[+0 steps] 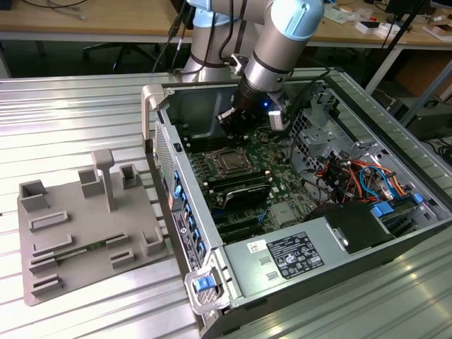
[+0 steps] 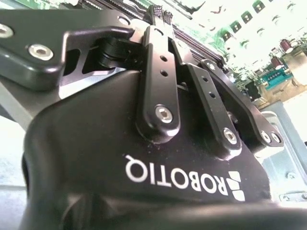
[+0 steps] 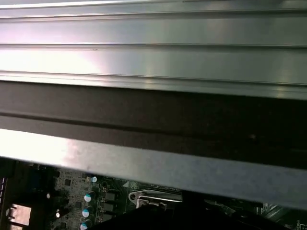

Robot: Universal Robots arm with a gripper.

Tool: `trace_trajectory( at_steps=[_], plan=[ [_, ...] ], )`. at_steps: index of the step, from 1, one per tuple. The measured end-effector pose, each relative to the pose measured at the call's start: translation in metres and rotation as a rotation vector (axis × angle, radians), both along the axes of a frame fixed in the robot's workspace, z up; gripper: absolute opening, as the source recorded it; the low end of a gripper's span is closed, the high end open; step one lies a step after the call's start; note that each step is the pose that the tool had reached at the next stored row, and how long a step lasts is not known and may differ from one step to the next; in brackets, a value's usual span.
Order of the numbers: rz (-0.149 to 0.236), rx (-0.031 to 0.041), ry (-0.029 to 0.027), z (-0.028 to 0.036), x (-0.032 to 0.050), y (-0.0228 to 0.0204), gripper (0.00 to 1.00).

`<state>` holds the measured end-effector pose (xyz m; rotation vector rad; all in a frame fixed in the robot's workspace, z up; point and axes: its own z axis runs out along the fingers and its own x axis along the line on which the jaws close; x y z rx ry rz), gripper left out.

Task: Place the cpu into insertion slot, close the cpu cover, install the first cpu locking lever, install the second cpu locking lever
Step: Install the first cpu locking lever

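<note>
We see the open computer case (image 1: 339,233) lying on its side on a ribbed aluminium table (image 1: 78,113), its green motherboard (image 1: 282,159) facing up, and the insertion slot (image 1: 232,161) sits on that board toward the exterior view's left of the case, a small square socket with a bright silver metal rim around a dark centre. Being square, it has no clear long axis; its edges run skewed to the picture, roughly in line with the case walls. The cpu cover (image 1: 230,152) appears as the thin silver frame lying flat over the socket, though we cannot tell whether a chip sits under it. In the first wrist view a corner of the same silver socket rim (image 3: 156,197) shows beyond a broad band of ribbed metal, next to small blue-topped capacitors (image 3: 88,197). The gripper (image 1: 236,119) hangs inside the case just above and behind the socket, at the end of a grey and pale blue arm (image 1: 286,35). In the second wrist view its matte black body and bolted linkage bars fill the foreground, and the fingers (image 2: 160,19) meet at a ribbed tip, so we read them as closed together with nothing between them. On the table to the exterior view's left lies a grey moulded fixture tray (image 1: 85,233) with upright posts and shallow pockets
</note>
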<state>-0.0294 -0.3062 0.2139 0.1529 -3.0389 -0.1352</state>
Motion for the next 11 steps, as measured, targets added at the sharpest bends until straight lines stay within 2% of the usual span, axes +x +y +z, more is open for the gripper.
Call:
trace_trajectory(
  at_steps=[5, 11],
  plan=[
    [0.001, 0.0001, 0.0000, -0.0054, 0.0013, 0.0000, 0.11],
    [0.002, 0.0000, 0.0000, -0.0087, 0.0023, -0.0001, 0.11]
  ],
)
